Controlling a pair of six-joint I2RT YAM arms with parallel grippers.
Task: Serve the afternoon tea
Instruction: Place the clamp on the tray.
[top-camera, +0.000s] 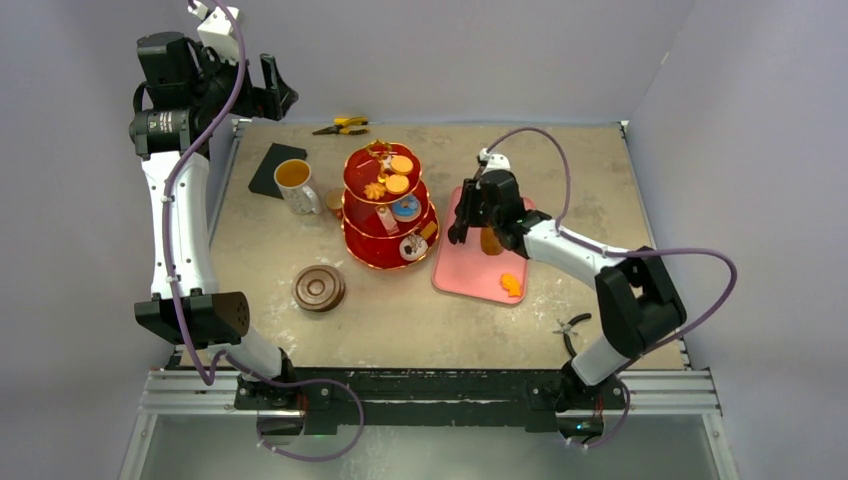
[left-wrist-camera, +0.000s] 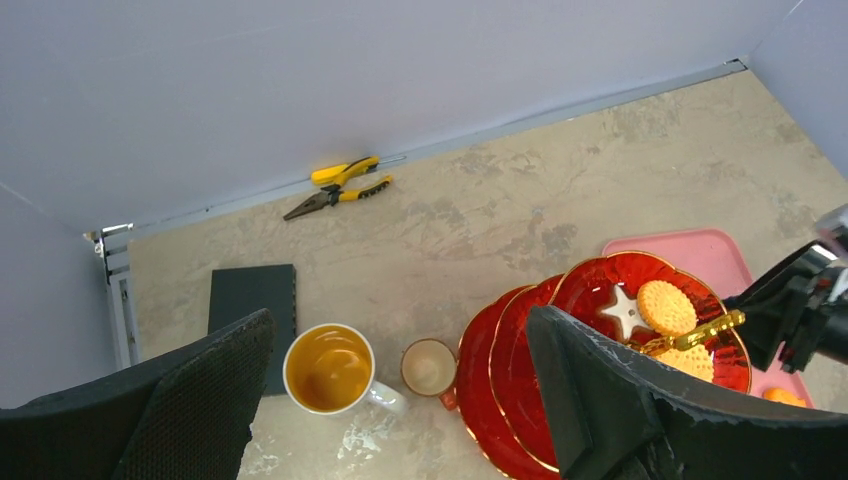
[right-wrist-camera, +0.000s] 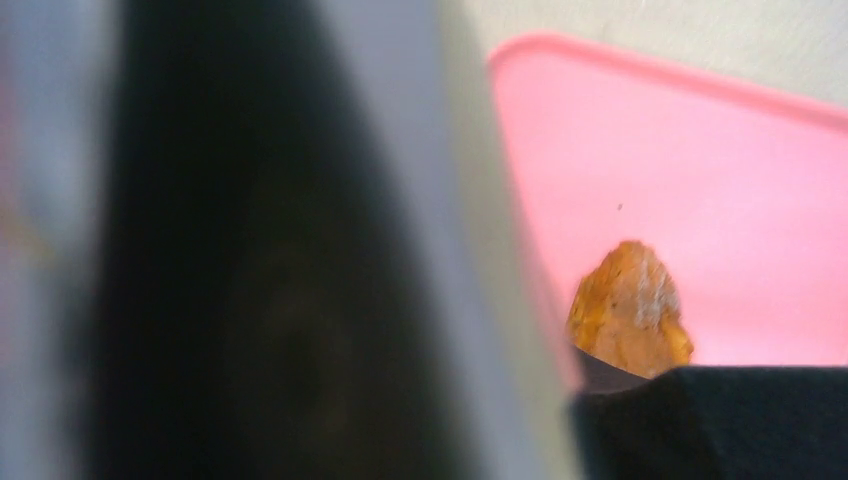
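**A:** Start with the right gripper. Where is it?

**B:** The right gripper (top-camera: 474, 232) is low over the far part of the pink tray (top-camera: 470, 275). Its wrist view is blurred. One dark finger fills the left side and the other sits in the lower right corner, with a strip of tray showing between them.

**A:** Is it pinching anything?

**B:** I cannot tell. An orange-brown pastry (right-wrist-camera: 630, 310) lies on the tray right against the lower-right finger. Whether both fingers press on it does not show.

**A:** Anything else on that tray?

**B:** One orange biscuit (top-camera: 511, 285), nearer to the arms and apart from the gripper.

**A:** And the left gripper?

**B:** The left gripper (left-wrist-camera: 397, 330) is spread wide and holds nothing. It is raised high at the far left, looking down on the worktop (top-camera: 250, 260).

**A:** Where is the tea itself?

**B:** The red three-tier stand (top-camera: 362, 245) is mid-worktop, just left of the tray, with biscuits on every tier. The white mug (top-camera: 297, 190) of amber tea is to the stand's left, and the small copper cup (top-camera: 334, 202) stands between the two. The brown saucers (top-camera: 318, 288) are stacked nearer, to the left of the stand.

**A:** What lies beyond that?

**B:** A black slab (top-camera: 275, 170) lies on the far side of the mug. Yellow pliers (top-camera: 342, 126) lie along the far edge.
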